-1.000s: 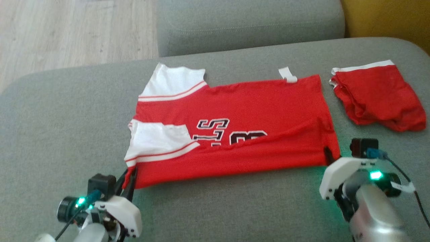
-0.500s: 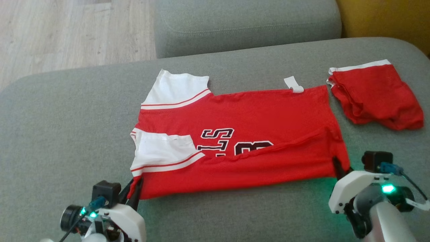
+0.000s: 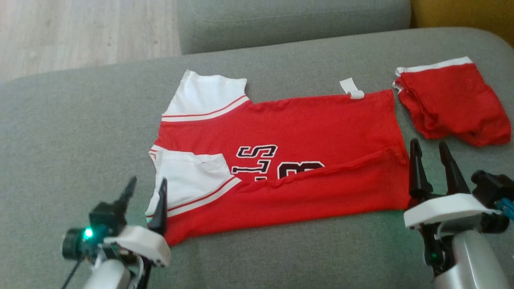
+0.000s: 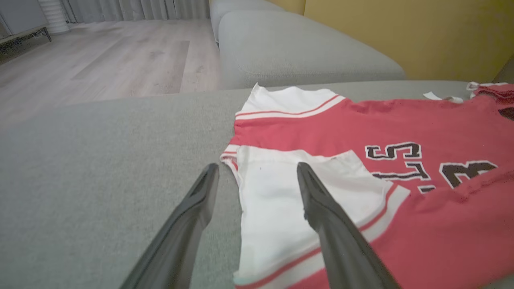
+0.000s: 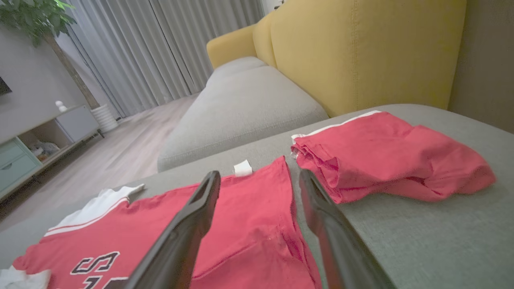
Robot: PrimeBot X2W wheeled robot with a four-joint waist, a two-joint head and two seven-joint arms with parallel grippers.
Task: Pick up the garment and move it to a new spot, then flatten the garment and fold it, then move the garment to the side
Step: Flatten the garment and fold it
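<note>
The garment (image 3: 305, 128) is a red jersey with white sleeves and dark lettering, spread flat on the grey cushion (image 3: 64, 128). Its near long edge is folded over, covering the lower part of the lettering. My left gripper (image 3: 147, 184) stands open at the near-left corner. In the left wrist view the left gripper (image 4: 258, 168) straddles the edge of the white sleeve (image 4: 281, 200). My right gripper (image 3: 428, 146) is open at the jersey's right hem. Seen from the right wrist, the right gripper (image 5: 259, 176) hangs over the edge of the jersey (image 5: 249, 208), holding nothing.
A second red garment (image 3: 453, 104), loosely folded, lies just right of the jersey and close to my right gripper. Behind is another grey cushion (image 3: 281, 20), a yellow backrest (image 5: 361, 52) at the far right and wood floor (image 3: 80, 28) at the far left.
Both grippers were shut on the jersey's near corners; now both are open, have let go and stand raised. The folded near edge lies released. The head camera has shifted slightly.
</note>
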